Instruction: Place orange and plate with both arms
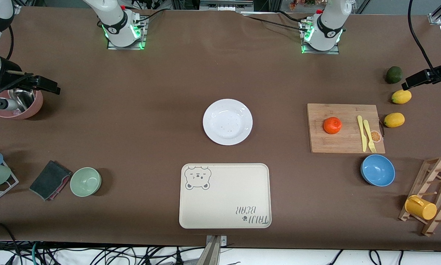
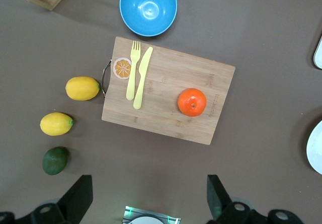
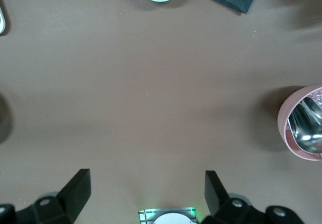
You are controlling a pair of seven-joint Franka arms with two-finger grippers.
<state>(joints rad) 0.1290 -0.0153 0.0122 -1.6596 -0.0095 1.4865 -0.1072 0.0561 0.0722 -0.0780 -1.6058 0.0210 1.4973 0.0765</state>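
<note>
The brown surface [image 1: 132, 121] carries the plate [image 1: 227, 122] mid-table; the orange [image 1: 332, 125] sits on a cutting board [image 1: 345, 143] beside it. Left tool [image 2: 148, 199] and right tool [image 3: 146, 194] hang wide open, empty.

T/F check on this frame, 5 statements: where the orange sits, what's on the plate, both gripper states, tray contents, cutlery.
1. The orange sits on the wooden cutting board. True.
2. The plate already rests on the bear-print tray. False: it lies on the bare table, farther from the front camera than the tray.
3. The left gripper is shut on the orange. False: its fingers are spread wide and hold nothing; the orange lies untouched on the board.
4. The right gripper is open over bare table. True.
5. A yellow fork and knife lie in the blue bowl. False: they lie side by side on the board; nothing shows in the bowl.
</note>
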